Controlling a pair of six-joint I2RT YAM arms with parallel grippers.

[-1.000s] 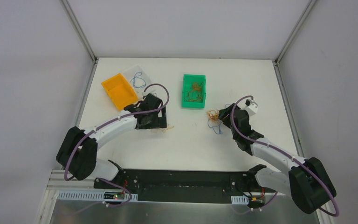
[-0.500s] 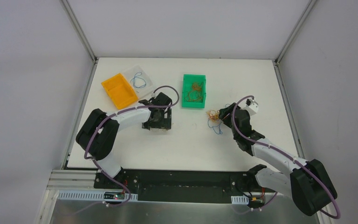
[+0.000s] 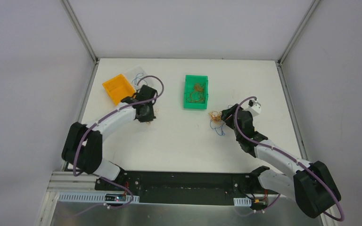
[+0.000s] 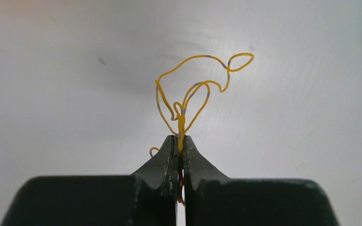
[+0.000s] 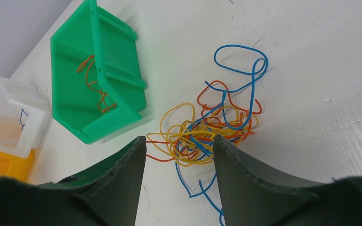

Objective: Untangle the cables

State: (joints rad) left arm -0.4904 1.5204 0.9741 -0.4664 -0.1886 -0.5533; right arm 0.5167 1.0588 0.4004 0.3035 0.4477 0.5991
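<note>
Over by the orange bin [image 3: 119, 89], my left gripper [image 4: 180, 141] is pinching one yellow cable [image 4: 193, 89], I'd guess for sorting, while the right gripper [image 5: 179, 143] sits spread either side of the tangle [image 5: 212, 132].

The left gripper [image 4: 179, 139] now hangs just beside the orange bin [image 3: 119, 88], at the bin's near right corner; a second ago it was further from the bin, out over the bare table [image 3: 184, 141]. Its jaws, spread wide until half a second ago, are now pinched together on a yellow cable [image 4: 181, 125], whose curly loops stick out beyond the fingertips. The small curl that lay on the table beyond the gripper from the bin is gone from that spot. The left arm [image 3: 113, 120] now slants towards the bin, its elbow drawn back from where it was half a second ago
</note>
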